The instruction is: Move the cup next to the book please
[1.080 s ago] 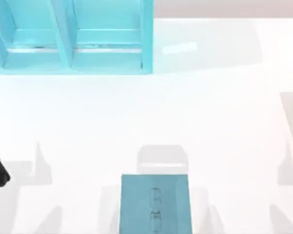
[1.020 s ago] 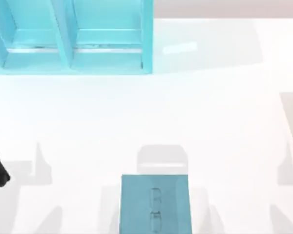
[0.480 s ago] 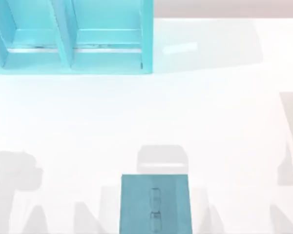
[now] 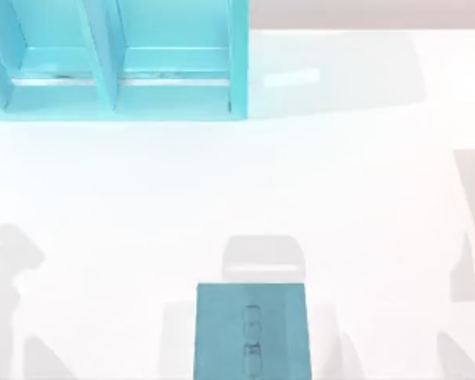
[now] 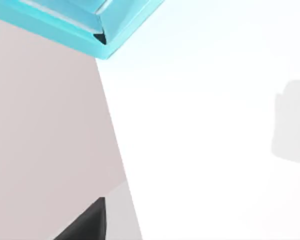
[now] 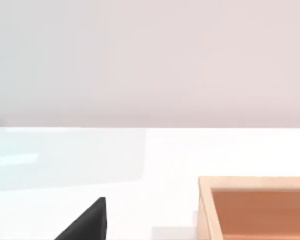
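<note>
The teal-blue book [image 4: 252, 332] lies flat at the front middle of the white table [image 4: 340, 182], with faint outlined marks down its cover and its near end cut off by the picture's edge. The cup is out of view. A dark wedge of my left gripper [image 5: 85, 222] shows in the left wrist view, over the table's edge and far from the book. A like dark wedge of my right gripper [image 6: 85, 222] shows in the right wrist view, above the table.
A big light-blue shelf unit [image 4: 115, 63] stands at the back left, its corner [image 5: 97, 37] near the table's edge. A shallow wooden box [image 6: 255, 207] sits on the table ahead of the right wrist camera. An arm's shadow [image 4: 12, 261] falls at the left.
The dark part of my left arm at the top view's left edge has drawn back out of the picture. Its shadow has shifted left and narrowed. The book has not moved.
</note>
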Robot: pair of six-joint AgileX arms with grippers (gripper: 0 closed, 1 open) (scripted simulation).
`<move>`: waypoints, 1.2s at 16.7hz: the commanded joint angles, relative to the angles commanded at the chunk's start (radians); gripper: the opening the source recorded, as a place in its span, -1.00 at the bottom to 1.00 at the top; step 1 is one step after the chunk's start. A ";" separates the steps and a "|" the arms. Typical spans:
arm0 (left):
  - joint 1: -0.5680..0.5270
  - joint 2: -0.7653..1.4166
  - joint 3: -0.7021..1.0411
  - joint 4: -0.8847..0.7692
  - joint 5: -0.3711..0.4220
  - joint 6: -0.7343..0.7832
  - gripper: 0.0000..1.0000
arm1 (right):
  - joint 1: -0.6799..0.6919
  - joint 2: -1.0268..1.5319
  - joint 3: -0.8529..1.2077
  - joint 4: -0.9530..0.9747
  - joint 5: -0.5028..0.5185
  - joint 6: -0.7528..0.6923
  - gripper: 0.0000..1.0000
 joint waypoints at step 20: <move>0.461 0.791 0.595 -0.736 0.013 1.317 1.00 | 0.000 0.000 0.000 0.000 0.000 0.000 1.00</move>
